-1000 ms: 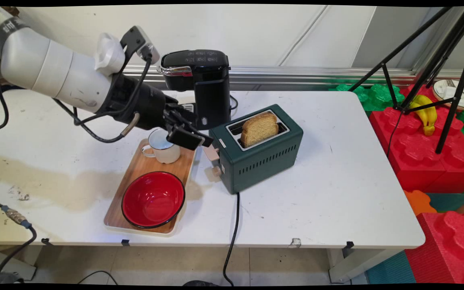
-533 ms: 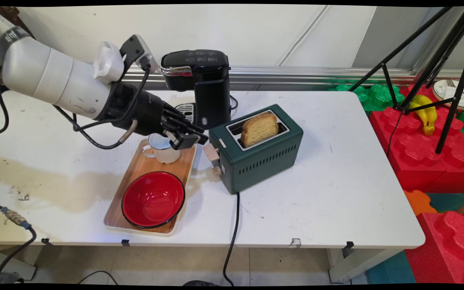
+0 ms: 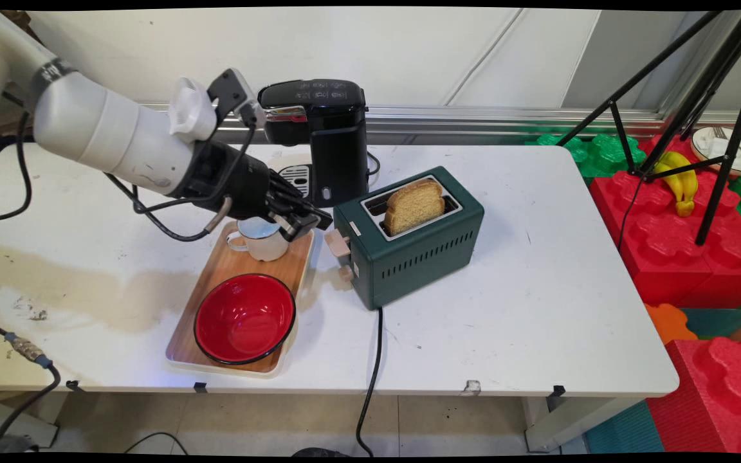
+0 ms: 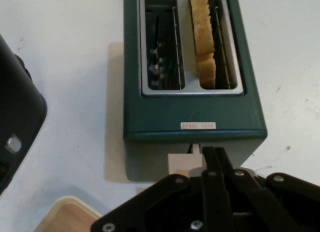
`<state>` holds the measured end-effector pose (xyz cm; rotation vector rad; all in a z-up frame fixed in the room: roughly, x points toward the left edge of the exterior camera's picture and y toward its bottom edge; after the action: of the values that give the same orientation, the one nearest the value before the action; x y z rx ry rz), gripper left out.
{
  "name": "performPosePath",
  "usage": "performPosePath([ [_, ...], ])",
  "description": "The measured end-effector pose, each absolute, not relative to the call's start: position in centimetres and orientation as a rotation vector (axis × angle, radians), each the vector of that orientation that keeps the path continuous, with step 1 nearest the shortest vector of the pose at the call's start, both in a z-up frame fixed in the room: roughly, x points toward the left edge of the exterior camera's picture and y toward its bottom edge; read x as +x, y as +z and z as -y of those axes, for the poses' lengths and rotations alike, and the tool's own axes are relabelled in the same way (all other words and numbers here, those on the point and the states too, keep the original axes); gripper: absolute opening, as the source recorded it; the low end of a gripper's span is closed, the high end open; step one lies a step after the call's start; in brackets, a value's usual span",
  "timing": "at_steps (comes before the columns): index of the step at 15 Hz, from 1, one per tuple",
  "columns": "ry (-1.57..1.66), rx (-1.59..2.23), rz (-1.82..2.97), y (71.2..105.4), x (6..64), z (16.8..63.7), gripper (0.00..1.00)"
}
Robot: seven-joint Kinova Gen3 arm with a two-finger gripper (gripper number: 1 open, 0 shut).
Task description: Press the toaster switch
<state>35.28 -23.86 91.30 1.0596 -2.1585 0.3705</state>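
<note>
My black gripper [image 3: 318, 221] hovers over the far end of the wooden tray [image 3: 216, 270], just left of the dark green toaster [image 3: 419, 254]. Its fingers are shut with nothing between them. In the hand view the gripper [image 4: 215, 153] sits right above the toaster's beige lever [image 4: 183, 164], very close to it; I cannot tell whether it touches. The lever [image 3: 338, 243] sticks out of the toaster's left end. A slice of brown bread [image 3: 414, 204] stands upright in one slot [image 4: 202, 42]; the other slot is empty. A white mug [image 3: 264, 242] stands right below the wrist.
A red bowl [image 3: 245, 318] lies on the near half of the tray. A black coffee machine [image 3: 325, 135] stands just behind the gripper. The toaster's black cord [image 3: 370, 373] runs over the table's front edge. A black tripod [image 3: 698, 96] and red foam blocks [image 3: 686, 257] stand to the right.
The arm has lowered a little, with the gripper still near the toaster's lever end. The fingers look narrower than a second ago. Nothing on the table has moved.
</note>
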Motion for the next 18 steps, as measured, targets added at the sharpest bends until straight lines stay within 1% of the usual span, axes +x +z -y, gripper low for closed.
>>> performPosePath([
  [18,0.336,1.058,2.177,86.5,33.5,26.3,0.0],
])
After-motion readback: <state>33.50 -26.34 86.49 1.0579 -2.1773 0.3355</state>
